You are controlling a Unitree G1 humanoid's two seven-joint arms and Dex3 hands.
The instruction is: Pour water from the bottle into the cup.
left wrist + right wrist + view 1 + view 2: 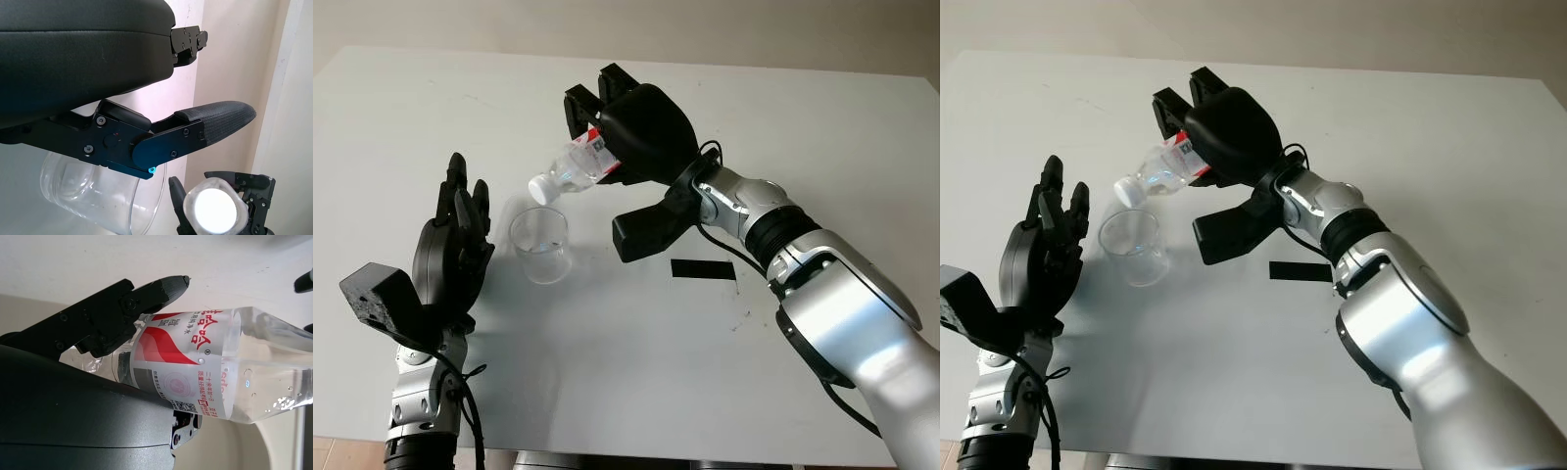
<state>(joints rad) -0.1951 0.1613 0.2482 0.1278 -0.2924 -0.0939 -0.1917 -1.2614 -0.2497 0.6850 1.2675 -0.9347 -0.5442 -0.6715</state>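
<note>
Overhead, right hand tilts one bottle above one cup.

A broad white table takes up nearly the whole scene, its surface plain and matte. A clear plastic cup stands upright on it, left of the middle (a see-through thing, easy to miss against the white). To the right of the cup, well apart, a short black strip lies flat on the tabletop.

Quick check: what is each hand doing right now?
Left hand: open, holding nothing, beside the cup.
Right hand: closed on the bottle, tilted cap-down above the cup.
</note>
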